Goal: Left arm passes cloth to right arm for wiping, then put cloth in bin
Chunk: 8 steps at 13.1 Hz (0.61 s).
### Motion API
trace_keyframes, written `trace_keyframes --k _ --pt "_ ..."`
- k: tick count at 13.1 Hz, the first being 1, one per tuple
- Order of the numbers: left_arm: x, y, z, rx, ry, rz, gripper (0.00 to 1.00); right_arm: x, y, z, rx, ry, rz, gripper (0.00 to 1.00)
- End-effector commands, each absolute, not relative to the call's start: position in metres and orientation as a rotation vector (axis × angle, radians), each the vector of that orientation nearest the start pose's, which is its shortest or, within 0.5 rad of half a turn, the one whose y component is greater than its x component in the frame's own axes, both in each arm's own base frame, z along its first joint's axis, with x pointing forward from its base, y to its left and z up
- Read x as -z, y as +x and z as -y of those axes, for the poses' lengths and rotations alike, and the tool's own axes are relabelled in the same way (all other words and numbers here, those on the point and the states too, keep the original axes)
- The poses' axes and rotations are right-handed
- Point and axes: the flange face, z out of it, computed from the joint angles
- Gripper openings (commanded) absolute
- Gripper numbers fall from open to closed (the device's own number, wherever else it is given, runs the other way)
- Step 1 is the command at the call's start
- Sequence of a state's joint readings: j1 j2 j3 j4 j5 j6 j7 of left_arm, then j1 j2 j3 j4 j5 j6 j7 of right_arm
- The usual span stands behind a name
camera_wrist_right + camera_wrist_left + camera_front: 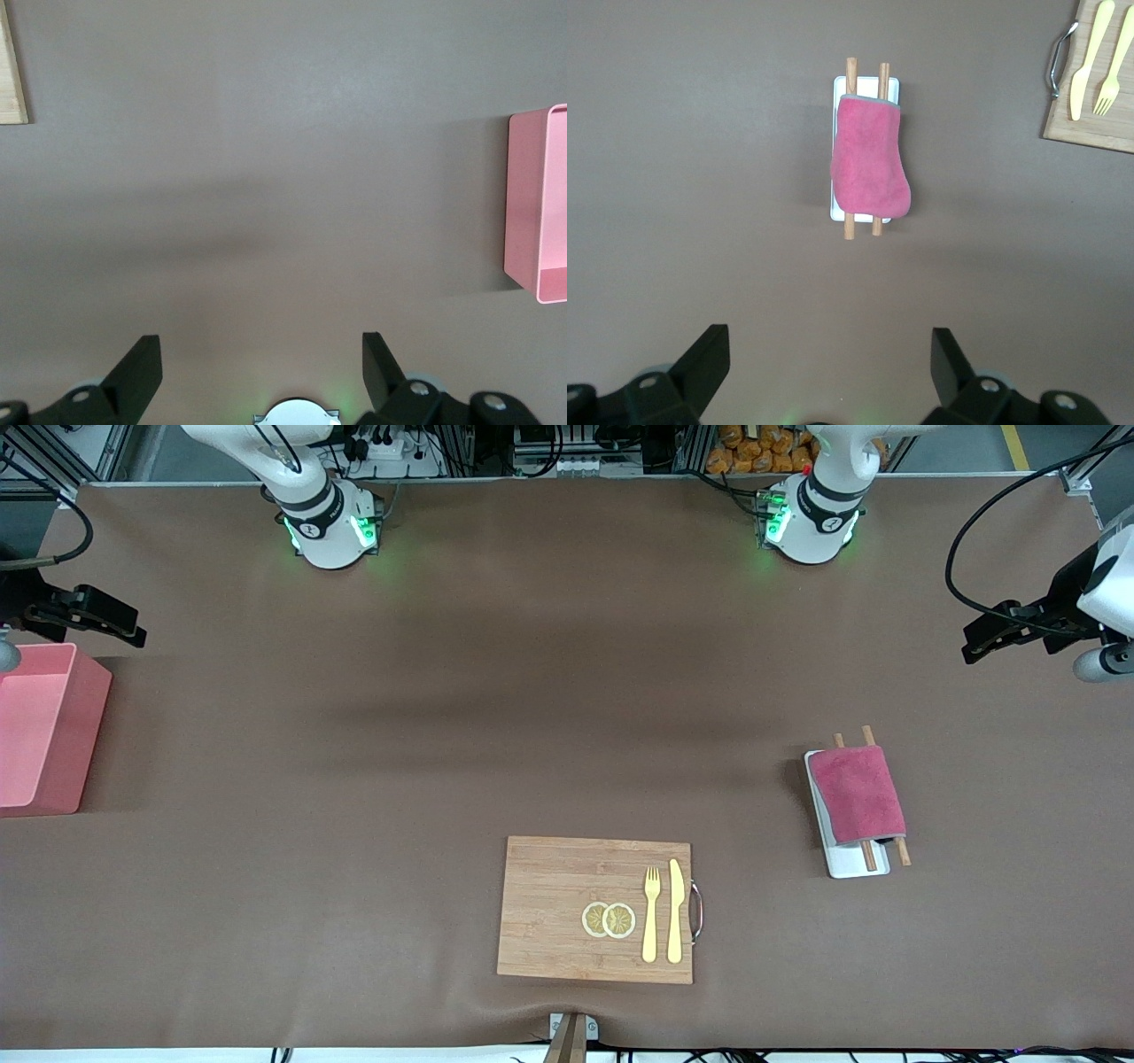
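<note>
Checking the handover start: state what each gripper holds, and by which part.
Nothing is held. The left gripper and right gripper are both open and empty; the cloth lies draped over two wooden sticks on the white tray.

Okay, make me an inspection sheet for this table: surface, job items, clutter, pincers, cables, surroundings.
Surface: brown table, nothing spilled that shows.
Job's things: cloth draped over two wooden sticks on a white tray, toward the left arm's end; bin at the right arm's end.
Clutter: cutting board with two lemon slices, fork, knife.
Grippers: left pincer open, up over the table near the cloth; right pincer open, near the bin.
Cables: black cable at the left arm.
Surroundings: equipment along the robots' edge of the table.
</note>
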State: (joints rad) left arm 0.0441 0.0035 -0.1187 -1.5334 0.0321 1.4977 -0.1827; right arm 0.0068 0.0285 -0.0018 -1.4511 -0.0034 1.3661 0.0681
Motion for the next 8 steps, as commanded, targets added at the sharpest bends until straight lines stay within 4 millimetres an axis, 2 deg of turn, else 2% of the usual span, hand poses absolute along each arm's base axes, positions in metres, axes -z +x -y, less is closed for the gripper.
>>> trace_keyframes --k 1,4,6,8 --pt "-0.642 0.538 0.036 -0.052 -3.097 0.201 1.0 -0.652 0.536 -0.007 -0.178 -3.151 -0.099 1.0" --pt "-0.64 0.543 0.033 -0.053 -3.098 0.208 1.0 -0.652 0.536 -0.006 -0.181 -3.15 -0.092 1.0" --pt "-0.622 0.556 0.029 -0.102 -3.102 0.212 1.0 -0.652 0.536 -0.002 -0.181 -3.149 -0.104 1.0" --pt "-0.584 0.579 0.021 -0.173 -3.105 0.227 1.0 -0.652 0.536 -0.003 -0.181 -3.149 -0.099 1.0"
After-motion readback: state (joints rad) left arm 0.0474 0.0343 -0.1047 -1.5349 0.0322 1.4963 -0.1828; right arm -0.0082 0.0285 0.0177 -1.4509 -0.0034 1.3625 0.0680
